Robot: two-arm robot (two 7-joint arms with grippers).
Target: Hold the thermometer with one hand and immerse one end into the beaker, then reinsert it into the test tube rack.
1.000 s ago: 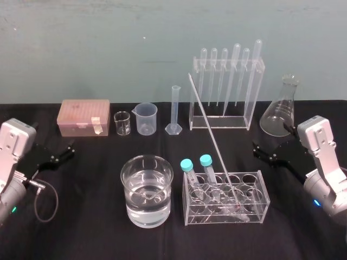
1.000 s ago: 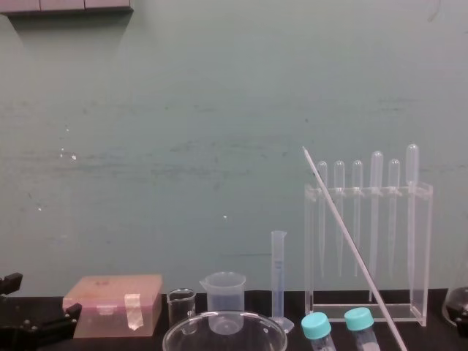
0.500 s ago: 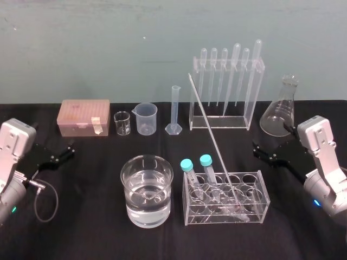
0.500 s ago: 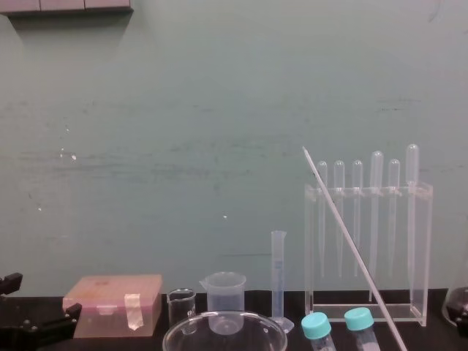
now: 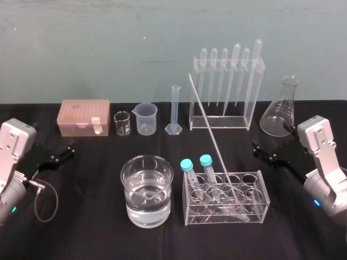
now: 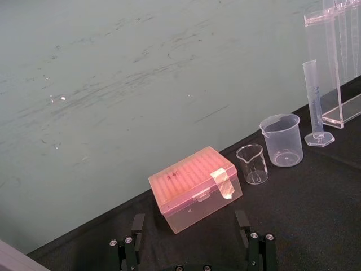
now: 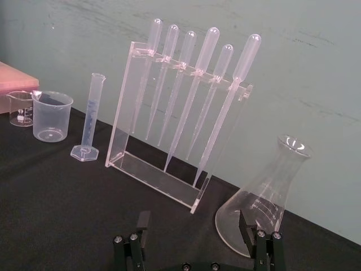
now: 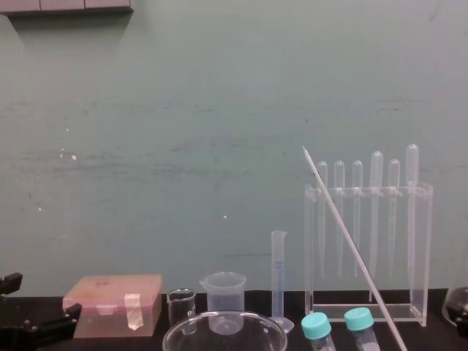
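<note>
A pink box (image 5: pixel 85 117), a tiny glass beaker (image 5: pixel 122 123), a spouted plastic beaker (image 5: pixel 146 118) and a graduated cylinder (image 5: pixel 174 111) are standing in a row along the back of the black desk (image 5: pixel 81 216). A conical flask (image 5: pixel 282 108) is sitting at the back right, and two teal-capped tubes (image 5: pixel 190 172) are standing nearer the front.

Even soft light, perhaps overhead, faint shadows

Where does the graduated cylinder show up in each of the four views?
Head: cylinder at the back, middle, just left of the pipette rack.
Chest: cylinder low, middle, left of the rack.
Left wrist: cylinder between the plastic beaker and the rack.
Right wrist: cylinder between that beaker and the rack.
Shared landmark: the pipette rack.
</note>
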